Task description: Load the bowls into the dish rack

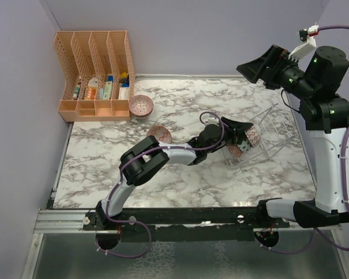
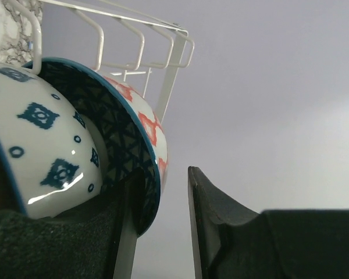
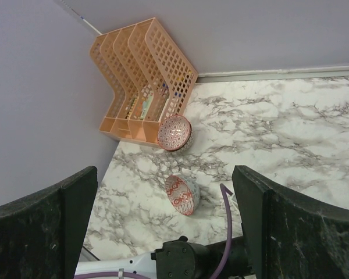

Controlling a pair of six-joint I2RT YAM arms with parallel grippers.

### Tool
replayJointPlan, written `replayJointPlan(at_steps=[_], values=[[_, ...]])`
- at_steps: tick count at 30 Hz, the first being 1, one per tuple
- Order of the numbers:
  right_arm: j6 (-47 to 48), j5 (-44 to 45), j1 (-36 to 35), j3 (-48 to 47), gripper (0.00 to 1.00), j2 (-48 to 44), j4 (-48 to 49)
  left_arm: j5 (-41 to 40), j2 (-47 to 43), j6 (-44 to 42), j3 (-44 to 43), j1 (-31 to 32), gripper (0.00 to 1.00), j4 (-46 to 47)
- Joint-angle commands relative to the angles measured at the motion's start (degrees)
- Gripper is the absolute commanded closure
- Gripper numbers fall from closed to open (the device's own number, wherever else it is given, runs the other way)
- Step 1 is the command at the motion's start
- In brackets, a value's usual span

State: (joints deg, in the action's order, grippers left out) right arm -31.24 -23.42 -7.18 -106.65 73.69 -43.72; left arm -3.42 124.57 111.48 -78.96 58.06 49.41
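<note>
The clear wire dish rack (image 1: 273, 125) lies tilted at the table's right middle. It holds bowls on edge; in the left wrist view these are a white bowl with blue marks (image 2: 46, 145) and a red-patterned bowl (image 2: 148, 125) with a dark teal-blue inside under the rack wires (image 2: 139, 40). My left gripper (image 1: 237, 135) (image 2: 173, 192) is open at the rack's near end, its left finger against the teal-lined bowl's rim. A pink bowl (image 1: 141, 105) (image 3: 174, 132) and a red-patterned bowl (image 1: 159, 134) (image 3: 181, 195) sit on the table. My right gripper (image 1: 260, 67) (image 3: 164, 170) is open, high above.
An orange slotted file organizer (image 1: 96, 72) (image 3: 142, 81) with small items stands at the back left corner, the pink bowl right beside it. The left arm (image 1: 163, 154) stretches across the marble table (image 1: 180, 186). Purple walls close the back and sides.
</note>
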Motion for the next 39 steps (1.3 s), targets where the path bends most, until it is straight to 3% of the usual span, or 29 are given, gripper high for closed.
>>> replayJointPlan(at_steps=[1,20,39], values=[[0.22,-0.62,-0.2,0.7,0.0,-1.03,-0.05,3.33,-3.53,-0.23,-1.15,-0.38,0.61,-3.75],[-0.04,-0.66,-0.2,0.3,0.01,-1.22,0.46,10.95,-10.59,-7.39,-0.07,-3.23,0.52,-20.53],[0.19,-0.32,-0.2,-0.35,0.01,-1.01,0.42,13.13,-21.85,-15.5,7.94,-7.47,0.4,-31.0]])
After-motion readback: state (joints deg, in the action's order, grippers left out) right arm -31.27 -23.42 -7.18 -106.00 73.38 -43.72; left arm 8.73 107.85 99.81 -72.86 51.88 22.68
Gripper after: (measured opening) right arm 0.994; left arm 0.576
